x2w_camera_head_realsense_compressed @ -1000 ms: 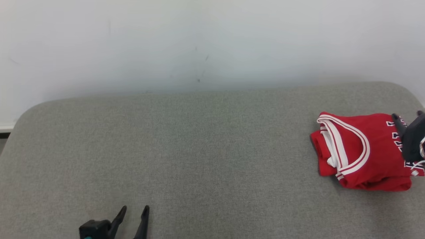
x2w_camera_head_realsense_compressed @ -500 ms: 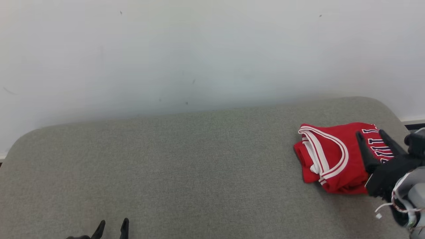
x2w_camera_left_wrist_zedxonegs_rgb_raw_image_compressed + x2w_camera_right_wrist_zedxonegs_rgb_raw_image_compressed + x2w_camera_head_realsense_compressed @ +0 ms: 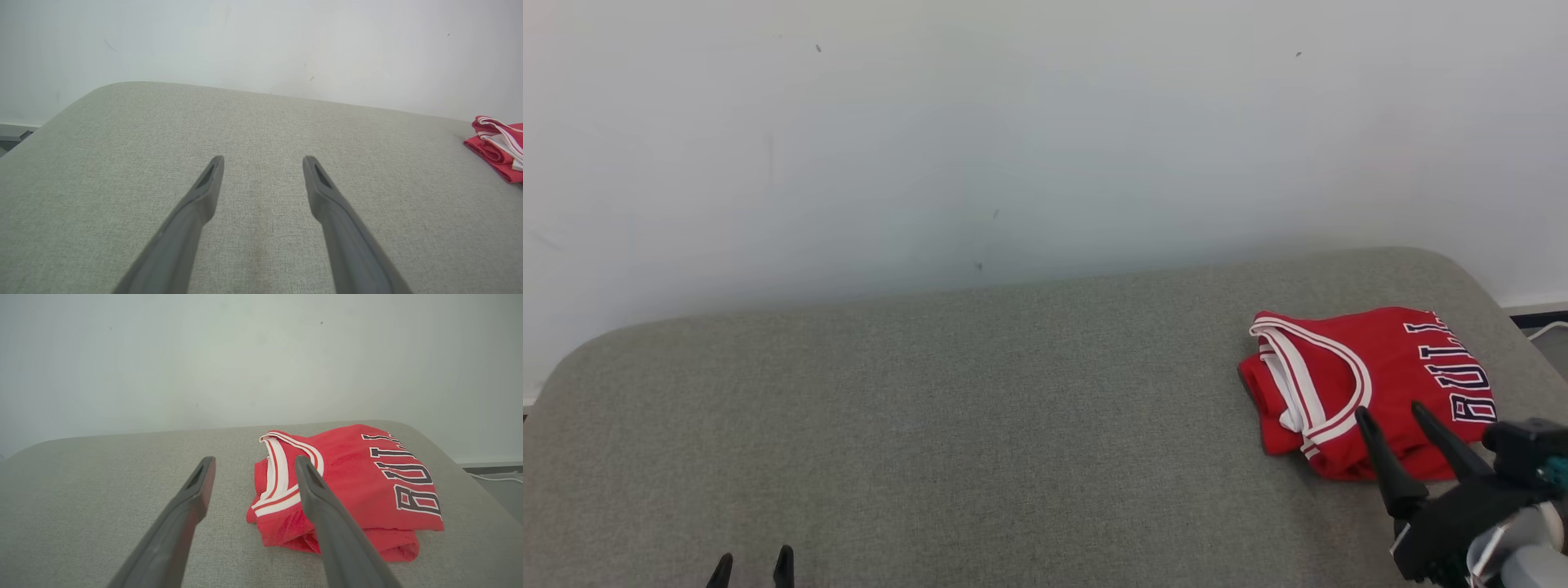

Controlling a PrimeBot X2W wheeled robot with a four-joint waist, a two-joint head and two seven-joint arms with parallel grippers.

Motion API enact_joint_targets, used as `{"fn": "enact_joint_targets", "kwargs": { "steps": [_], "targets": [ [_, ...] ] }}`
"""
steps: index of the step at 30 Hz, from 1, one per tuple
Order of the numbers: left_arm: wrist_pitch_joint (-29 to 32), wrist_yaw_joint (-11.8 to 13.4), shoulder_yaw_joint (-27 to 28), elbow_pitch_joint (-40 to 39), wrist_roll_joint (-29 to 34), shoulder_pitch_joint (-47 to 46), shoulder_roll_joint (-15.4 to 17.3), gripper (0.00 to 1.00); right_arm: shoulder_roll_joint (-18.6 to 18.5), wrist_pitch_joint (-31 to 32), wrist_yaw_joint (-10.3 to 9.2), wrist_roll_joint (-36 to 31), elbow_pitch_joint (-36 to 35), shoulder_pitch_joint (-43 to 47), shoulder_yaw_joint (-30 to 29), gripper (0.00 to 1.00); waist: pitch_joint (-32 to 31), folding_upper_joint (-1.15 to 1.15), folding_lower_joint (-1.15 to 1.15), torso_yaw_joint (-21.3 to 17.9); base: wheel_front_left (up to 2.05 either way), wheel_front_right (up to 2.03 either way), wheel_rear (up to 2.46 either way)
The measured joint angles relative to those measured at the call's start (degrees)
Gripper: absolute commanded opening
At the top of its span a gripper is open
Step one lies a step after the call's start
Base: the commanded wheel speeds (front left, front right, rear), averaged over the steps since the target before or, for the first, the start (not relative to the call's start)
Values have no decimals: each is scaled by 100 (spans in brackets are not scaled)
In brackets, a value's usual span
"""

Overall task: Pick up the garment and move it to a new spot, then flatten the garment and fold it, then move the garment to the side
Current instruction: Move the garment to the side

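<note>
Right gripper (image 3: pixel 1388 411) has backed off since a sec ago. Then its dark fingers sat over the lettered end of the folded red garment (image 3: pixel 1396 359), a jersey w/ white-and-red striped neck trim & dark outlined letters. Now they stand at its near edge, tips just overlapping the cloth in head view. Head cam has shifted too, so the whole pic sits differently; garment itself looks to be in the same place. Left gripper (image 3: pixel 756 557) shows lower, only fingertips at the bottom edge.

Garment lies near the right end of the grey woven-fabric padded surface (image 3: pixel 980 392) w/ rounded corners, in a compact stack, neck opening toward centre, well apart from left gripper. Plain white wall (image 3: pixel 1013 122) behind.

Both claws: fingers spread wide, nothing between them. Right wrist view has the garment beyond & partly behind one finger, no cloth pinched. Left wrist view: bare surface under the fingers, garment far off at the pic's edge.

Step, prob.: the last one. Garment is folded & set aside, right arm retreating, so task looks all but done. Next move, if any: draw right arm clear, keeping fingertips off the top layer so the fold isn't dragged open. If the stack must go further aside, re-grip thru all layers at the near edge.
</note>
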Motion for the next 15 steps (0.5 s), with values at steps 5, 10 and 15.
{"fn": "enact_joint_targets", "kwargs": {
  "steps": [5,10,15],
  "targets": [
    [-1,43,131,-166,14,65,-5,100,14,-15,-31,-49,-219,592,-350,100,12,0,0,-25,0,0,0],
    [-7,43,285,-305,34,178,-18,100,296,-15,-31,-510,-353,857,-686,100,84,0,0,-68,0,0,0],
    [-8,43,336,-375,92,174,-89,100,486,-16,-31,-851,-354,1053,-1015,100,145,0,0,-81,0,0,0]
  ]
}}
